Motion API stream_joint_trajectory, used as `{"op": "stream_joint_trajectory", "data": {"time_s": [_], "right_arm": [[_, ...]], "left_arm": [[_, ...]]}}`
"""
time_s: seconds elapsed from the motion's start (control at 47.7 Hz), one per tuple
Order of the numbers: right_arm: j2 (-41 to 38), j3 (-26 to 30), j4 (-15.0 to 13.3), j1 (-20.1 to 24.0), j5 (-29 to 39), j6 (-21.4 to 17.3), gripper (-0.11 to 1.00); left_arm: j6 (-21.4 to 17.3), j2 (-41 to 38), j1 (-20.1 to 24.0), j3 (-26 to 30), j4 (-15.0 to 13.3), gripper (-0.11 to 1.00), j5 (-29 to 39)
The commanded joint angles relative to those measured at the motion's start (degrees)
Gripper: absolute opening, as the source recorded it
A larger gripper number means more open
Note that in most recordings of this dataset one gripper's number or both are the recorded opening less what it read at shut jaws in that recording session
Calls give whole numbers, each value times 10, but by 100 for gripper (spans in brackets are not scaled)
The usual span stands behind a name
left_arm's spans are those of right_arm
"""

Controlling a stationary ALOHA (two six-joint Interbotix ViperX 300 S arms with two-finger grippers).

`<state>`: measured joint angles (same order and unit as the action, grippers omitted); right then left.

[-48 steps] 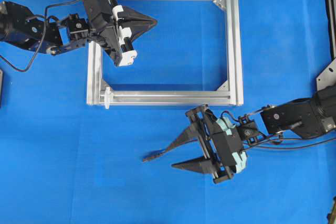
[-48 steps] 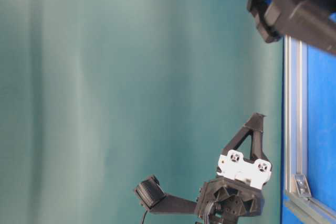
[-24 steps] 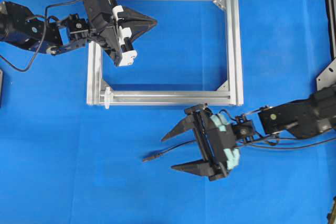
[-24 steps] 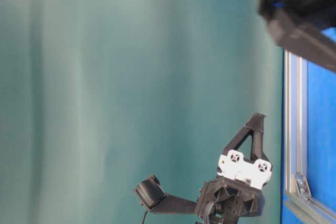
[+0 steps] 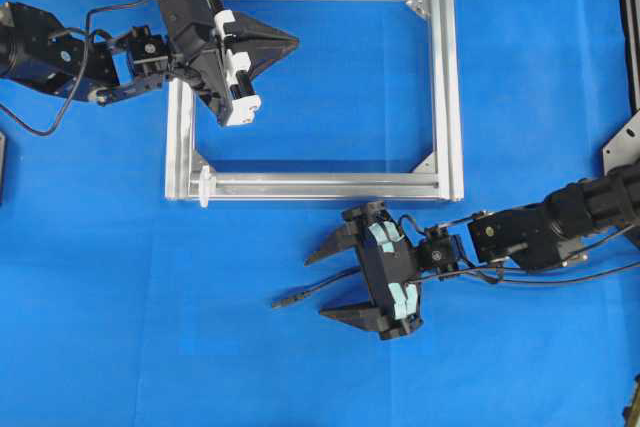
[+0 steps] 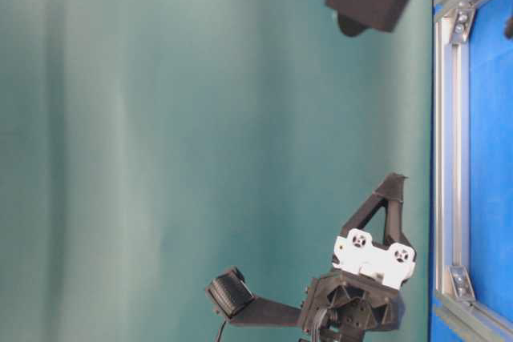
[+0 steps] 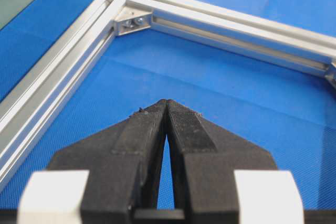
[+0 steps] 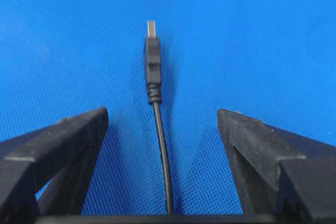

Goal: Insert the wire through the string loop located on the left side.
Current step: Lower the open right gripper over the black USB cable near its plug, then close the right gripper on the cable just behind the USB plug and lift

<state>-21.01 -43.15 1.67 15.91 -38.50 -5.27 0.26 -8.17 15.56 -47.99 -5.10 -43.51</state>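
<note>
Right gripper (image 8: 163, 129) spread wide, the wire (image 8: 154, 72) lying midway between.

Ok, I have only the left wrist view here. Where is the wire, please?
Observer: The wire lies on the blue surface below the frame, plug pointing left.
Operator: Does the right gripper hold it?
Observer: No. The right gripper is open, one finger on each side of the wire, not touching.
Operator: And the string loop?
Observer: The string loop stands on the frame's lower bar, near the left corner.
</note>
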Motion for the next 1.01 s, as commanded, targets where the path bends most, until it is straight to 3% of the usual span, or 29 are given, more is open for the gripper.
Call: {"op": "stream_joint_trajectory", "data": {"time_s": [0.0,0.168,0.273,0.441,0.545,0.986], "right_arm": [[5,5,7,1,-5,2,86],[6,4,9,1,-10,2,79],[6,4,8,1,-11,3,67],[9,-4,7,-3,-13,4,21],[10,-7,6,-4,-17,4,2],[22,-5,4,-4,-13,4,0]], "left_arm": [[-1,17,0,4,2,0,-2],[-1,16,1,4,1,0,-2],[-1,17,1,4,1,0,-2],[-1,17,1,4,2,0,-2],[-1,17,1,5,1,0,-2],[-1,17,1,5,1,0,0]]}}
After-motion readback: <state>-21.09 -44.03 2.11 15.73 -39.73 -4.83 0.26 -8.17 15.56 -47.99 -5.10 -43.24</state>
